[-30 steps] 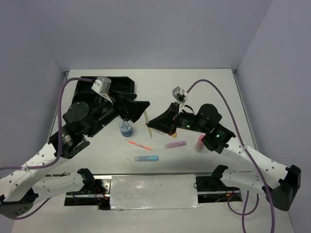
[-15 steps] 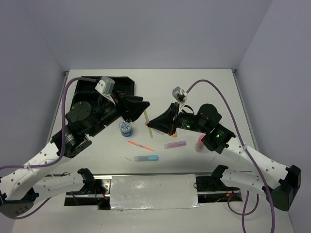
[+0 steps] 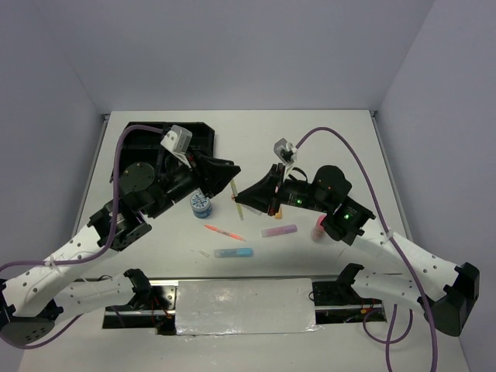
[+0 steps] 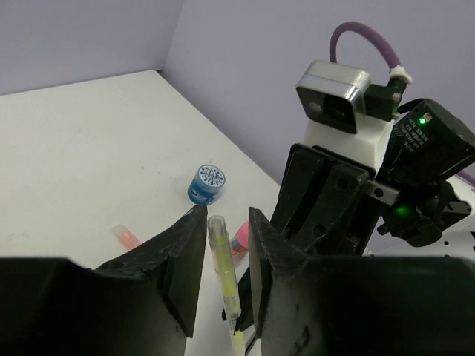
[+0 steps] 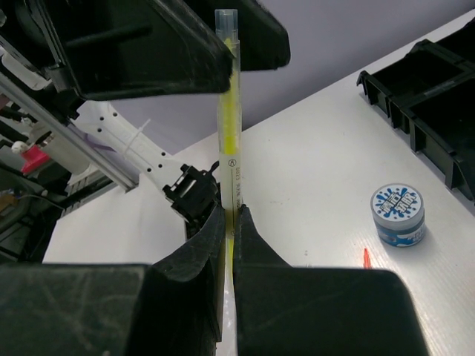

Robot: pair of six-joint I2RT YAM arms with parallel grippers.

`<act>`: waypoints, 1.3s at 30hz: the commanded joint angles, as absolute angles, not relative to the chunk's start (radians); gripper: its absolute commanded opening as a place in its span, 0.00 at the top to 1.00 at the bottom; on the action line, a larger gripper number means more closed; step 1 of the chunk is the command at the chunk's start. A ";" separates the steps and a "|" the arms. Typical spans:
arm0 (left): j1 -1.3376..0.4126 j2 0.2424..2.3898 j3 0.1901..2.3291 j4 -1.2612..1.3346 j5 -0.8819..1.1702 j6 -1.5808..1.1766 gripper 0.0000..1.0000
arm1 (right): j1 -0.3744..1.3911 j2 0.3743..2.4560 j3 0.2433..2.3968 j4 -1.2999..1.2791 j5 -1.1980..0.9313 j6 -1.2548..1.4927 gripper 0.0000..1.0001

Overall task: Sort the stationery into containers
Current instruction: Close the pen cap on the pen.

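Note:
A thin yellow pen (image 3: 234, 188) hangs in the air over the middle of the table. My right gripper (image 3: 242, 195) is shut on its lower part (image 5: 230, 185). My left gripper (image 3: 229, 172) has come over the pen's capped end (image 4: 221, 252); its jaws stand on either side, narrowly open, with a slim gap on the right side. A blue-white jar (image 3: 201, 204) lies below the left gripper. The black divided tray (image 3: 194, 138) sits at the back left, partly hidden by the left arm.
On the table in front lie an orange pen (image 3: 225, 232), a blue highlighter (image 3: 233, 253), a purple highlighter (image 3: 279, 230) and a pink-capped bottle (image 3: 318, 229) beside the right arm. The tray's edge (image 5: 438, 96) shows at the right of the right wrist view.
My left gripper has moved slightly forward onto the pen's end and its jaws have narrowed around it. The right gripper and the pen have stayed put.

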State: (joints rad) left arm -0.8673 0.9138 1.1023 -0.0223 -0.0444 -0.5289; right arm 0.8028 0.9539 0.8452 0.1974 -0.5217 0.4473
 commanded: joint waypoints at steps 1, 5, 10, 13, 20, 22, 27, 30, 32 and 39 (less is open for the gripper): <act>-0.870 0.897 1.092 0.025 -0.025 -0.531 0.60 | 0.813 0.946 0.884 0.209 -0.497 0.430 1.00; -0.870 0.902 1.092 0.011 -0.018 -0.532 0.85 | 0.813 0.950 0.890 0.209 -0.495 0.426 1.00; -0.870 0.919 1.104 0.003 -0.008 -0.540 1.00 | 0.811 0.950 0.896 0.212 -0.486 0.417 1.00; -0.870 0.917 1.097 0.009 0.008 -0.546 1.00 | 0.813 0.948 0.910 0.198 -0.482 0.400 1.00; -0.868 0.928 1.055 0.044 0.057 -0.575 1.00 | 0.790 0.920 0.963 0.193 -0.459 0.391 1.00; -0.868 0.931 1.037 0.064 0.067 -0.581 1.00 | 0.769 0.930 0.985 0.190 -0.462 0.399 1.00; -0.870 0.920 1.002 0.081 0.063 -0.595 1.00 | 0.716 0.930 0.999 0.264 -0.503 0.475 1.00; -0.870 0.920 0.974 0.094 0.063 -0.601 1.00 | 0.704 0.943 1.009 0.313 -0.523 0.532 1.00; -0.870 0.923 0.965 0.110 0.072 -0.603 1.00 | 0.704 0.950 1.015 0.339 -0.526 0.566 1.00; -0.870 0.919 0.963 0.103 0.058 -0.601 1.00 | 0.704 0.959 1.028 0.383 -0.574 0.577 1.00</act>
